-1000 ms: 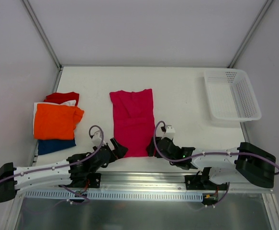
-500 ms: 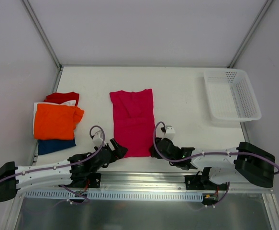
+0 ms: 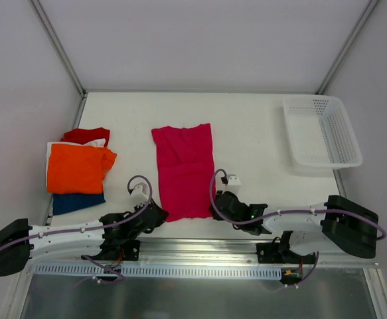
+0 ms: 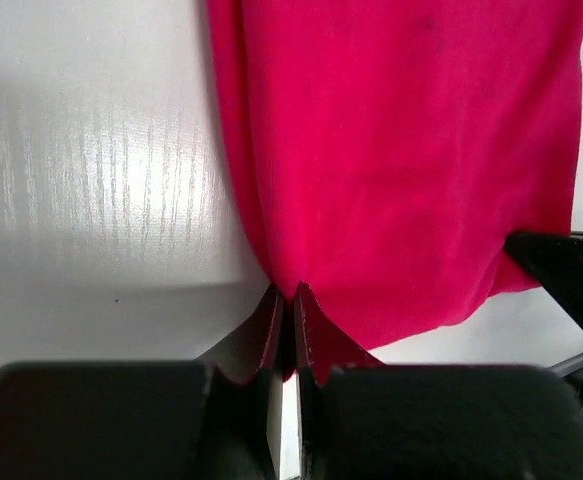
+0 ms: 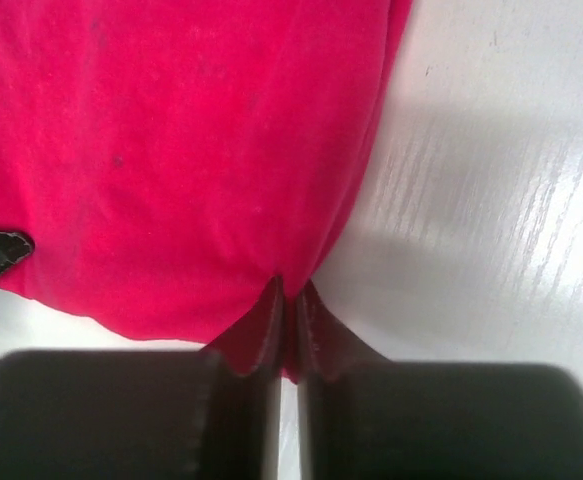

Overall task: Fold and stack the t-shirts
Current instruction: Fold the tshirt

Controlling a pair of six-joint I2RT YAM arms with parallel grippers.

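**Q:** Where is the shirt, and what have you got hold of?

**A:** The magenta t-shirt [image 3: 183, 171] lies flat in a long strip on the table [image 3: 259, 126], between my two arms. My left gripper [image 3: 158, 214] is clamped on its near left corner and my right gripper [image 3: 218, 205] on its near right corner. In both wrist views my fingers [image 4: 261, 335] are closed, with pink cloth nipped between them.

**Q:** So what is the step?

**A:** I judge it is folding the near hem over onto the far edge. I should raise both corners together at the same height. The hem should stay lightly taut between them, but not so taut that the cloth slips out. Then I carry it straight away from me, lay edge on edge, and only then let go.

**Q:** Anything to watch?

**A:** One side running ahead would skew the fold. The finished pile sits well apart at the left: the orange t-shirt [image 3: 79, 167] on top, with the red t-shirt [image 3: 87, 135] and dark blue t-shirt [image 3: 77, 202] showing under it. The white basket [image 3: 321, 130] is far off to the right.
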